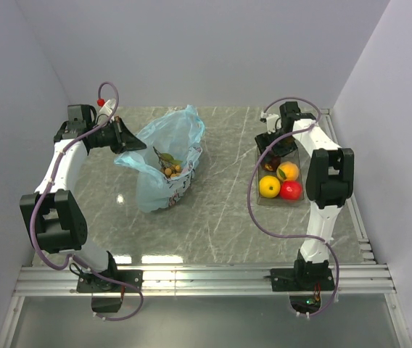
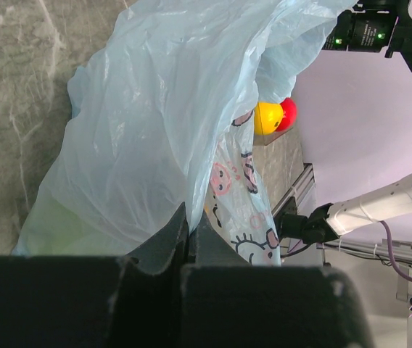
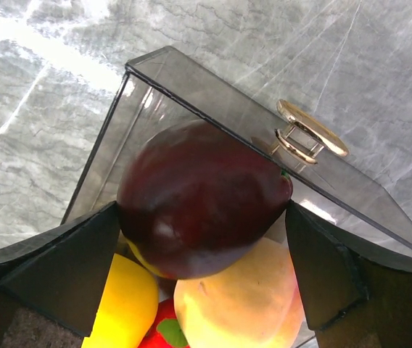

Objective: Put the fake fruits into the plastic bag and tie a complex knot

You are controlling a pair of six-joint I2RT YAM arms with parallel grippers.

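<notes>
Between the jaws of the right gripper [image 3: 202, 217] sits a dark fruit [image 3: 191, 174], filling the gap from one finger to the other. The jaws are spread about as wide as they go. I cannot tell whether they are pressing on it or only standing astride it. Just below the jaws, in the tray [image 3: 213, 98], lie a yellow fruit [image 3: 122, 304], an orange fruit [image 3: 242, 308] and a sliver of red fruit [image 3: 164, 330]. The dark fruit sits beside them, so a reach from above with wide fingers suits it.

The left gripper [image 2: 189, 221] is clenched on a fold at the rim of the bag [image 2: 148, 123]. The film rises away from the jaw tips and drapes down to the table, so the pinch holds the mouth up and turned toward the tray side. In the top view the mouth gapes just beyond the left jaws, and the brown balls [image 1: 171, 170] lie inside with a leaf.

I reckon one fruit is bagged, and four wait at the right jaws, well apart from the bag. The knot is not begun.

The dark fruit's glossy, rounded skin could slip from flat fingers, so I'd want a sure squeeze before any lift. If the left pinch slackens, the mouth will likely collapse.
</notes>
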